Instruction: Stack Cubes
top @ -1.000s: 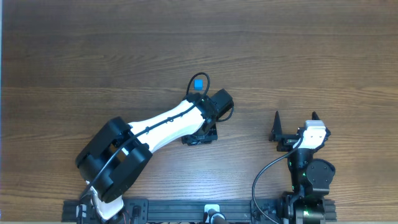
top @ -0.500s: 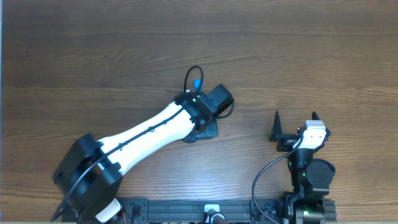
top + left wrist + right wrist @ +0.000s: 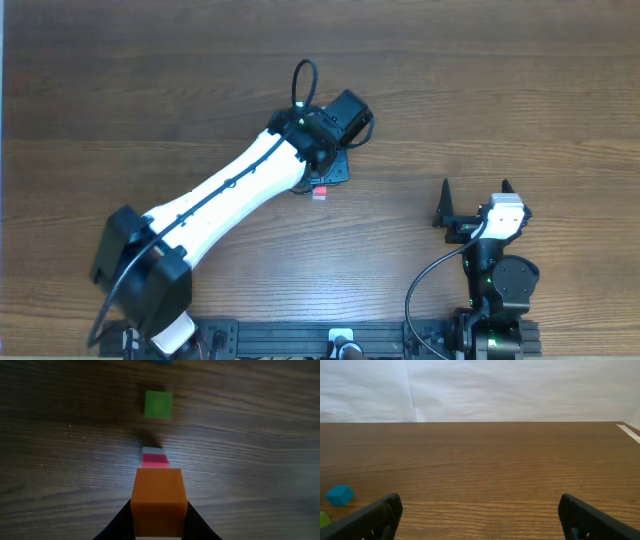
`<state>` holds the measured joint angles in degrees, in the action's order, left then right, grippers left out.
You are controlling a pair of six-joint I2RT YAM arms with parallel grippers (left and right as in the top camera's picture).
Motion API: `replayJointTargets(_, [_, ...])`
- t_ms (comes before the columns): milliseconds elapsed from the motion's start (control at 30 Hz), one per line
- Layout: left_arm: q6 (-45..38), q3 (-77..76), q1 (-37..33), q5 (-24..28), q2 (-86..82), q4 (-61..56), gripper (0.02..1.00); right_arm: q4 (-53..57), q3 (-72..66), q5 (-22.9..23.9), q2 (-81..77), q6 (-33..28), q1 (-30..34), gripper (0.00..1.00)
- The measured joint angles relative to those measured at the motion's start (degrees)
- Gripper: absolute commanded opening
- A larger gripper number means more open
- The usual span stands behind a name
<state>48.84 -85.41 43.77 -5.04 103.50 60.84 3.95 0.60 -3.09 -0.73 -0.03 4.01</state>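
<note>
My left gripper (image 3: 159,512) is shut on an orange cube (image 3: 159,494), held above the table. Just past it, a red cube (image 3: 155,460) lies on the wood, and it also peeks out below the left wrist in the top view (image 3: 319,192). Farther on sits a green cube (image 3: 158,404), and a blue cube (image 3: 160,361) is cut by the picture's edge. The right wrist view catches the blue cube (image 3: 340,495) and a sliver of the green cube (image 3: 322,519). My right gripper (image 3: 475,197) rests near its base, open and with nothing in it.
The brown wooden table (image 3: 520,80) is bare to the far side and to the right. A white wall (image 3: 520,390) stands behind the table's far edge. The left arm (image 3: 230,190) slants across the table's middle.
The left arm has stretched out and its wrist has moved away from the base. It now covers the blue cube in the top view, and the red cube has come into sight. The right arm is unchanged.
</note>
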Motion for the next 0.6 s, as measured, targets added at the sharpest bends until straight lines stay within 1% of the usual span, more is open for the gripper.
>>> replayJointTargets(600, [-1.33, 0.02, -0.46, 2.08, 5.49, 1.16, 0.145, 0.00, 0.00, 0.00, 0.00, 0.02, 0.00, 0.991])
